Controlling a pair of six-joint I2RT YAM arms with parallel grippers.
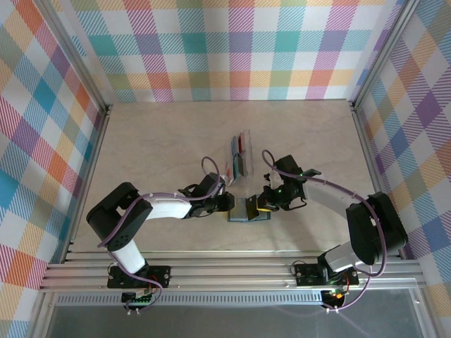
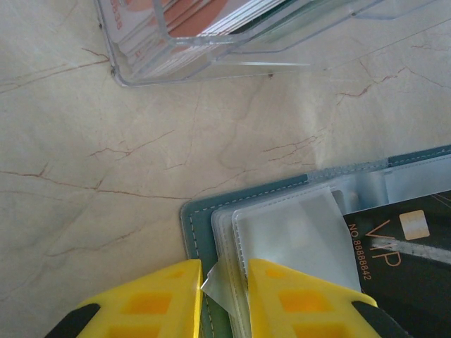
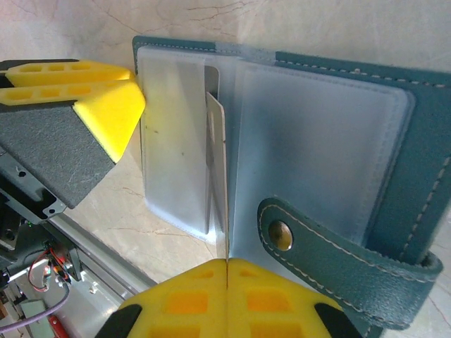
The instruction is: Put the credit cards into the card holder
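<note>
The teal card holder (image 1: pixel 247 210) lies open between my grippers, its clear sleeves fanned out over the cover (image 2: pixel 193 227). My left gripper (image 2: pixel 224 267) is shut on the edge of the sleeves, and a bent sleeve corner sticks up between its fingers. My right gripper (image 3: pixel 227 262) is shut on a thin card (image 3: pixel 216 141) seen edge-on, its far end at a sleeve's opening. The left wrist view shows this black and gold VIP card (image 2: pixel 405 264) beside the sleeve. More credit cards (image 1: pixel 243 144) stand in a clear tray (image 2: pixel 211 67).
The holder's strap with a brass snap (image 3: pixel 338 253) curls up near my right fingers. My left gripper (image 3: pixel 139 88) is at the holder's left page in the right wrist view. Plaid walls surround the beige table (image 1: pixel 155 155), and a metal rail (image 1: pixel 232 271) runs along its near edge.
</note>
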